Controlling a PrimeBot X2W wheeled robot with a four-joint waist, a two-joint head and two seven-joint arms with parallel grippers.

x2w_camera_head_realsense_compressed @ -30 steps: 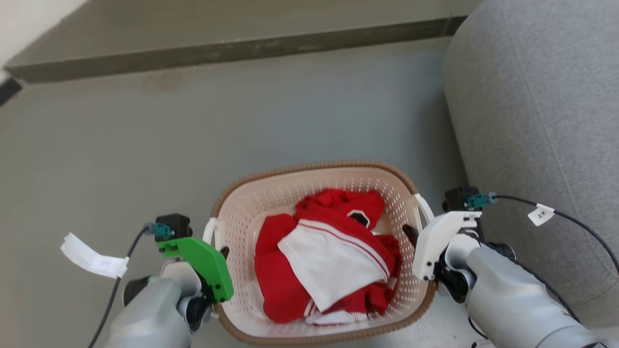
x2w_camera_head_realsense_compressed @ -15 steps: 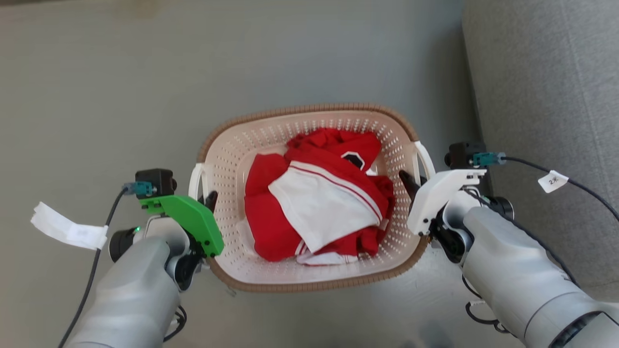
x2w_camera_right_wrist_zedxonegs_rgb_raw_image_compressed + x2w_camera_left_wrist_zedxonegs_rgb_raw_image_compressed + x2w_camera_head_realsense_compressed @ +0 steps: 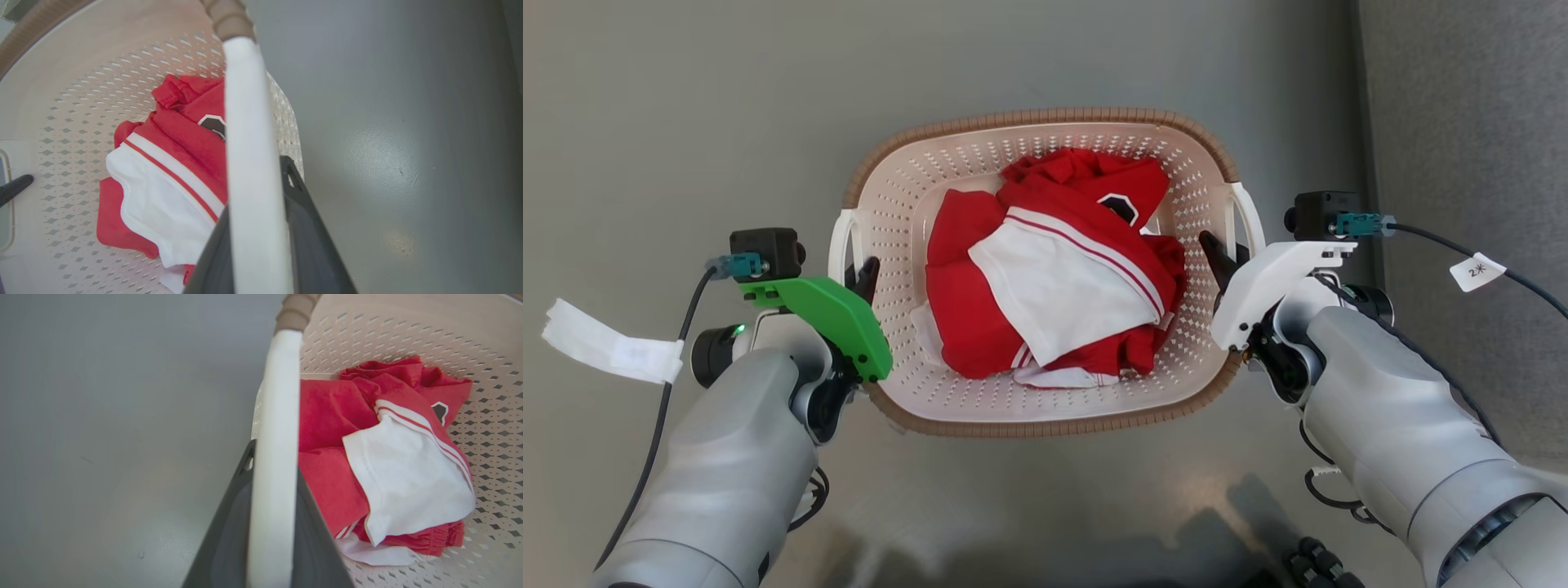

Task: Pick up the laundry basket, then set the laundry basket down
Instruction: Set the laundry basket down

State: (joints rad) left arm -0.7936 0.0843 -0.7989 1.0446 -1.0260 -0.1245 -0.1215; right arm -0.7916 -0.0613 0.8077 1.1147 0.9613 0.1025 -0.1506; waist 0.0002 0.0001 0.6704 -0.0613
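Note:
The laundry basket is cream with perforated walls and a brown woven-look rim, and sits mid-frame in the head view. Crumpled red and white clothes lie inside it. My left gripper is shut on the basket's white left handle, with a dark finger on either side of it. My right gripper is shut on the white right handle in the same way. The basket's wall and the clothes show in the right wrist view. Whether the basket touches the floor I cannot tell.
A grey upholstered sofa stands close along the right side of the basket. Smooth grey floor spreads to the left and beyond. Cables with white tags hang from both wrists.
The camera has tilted down, and the far step has left the picture. Basket and both grippers have risen together in the frame. Both grips on the handles are unchanged.

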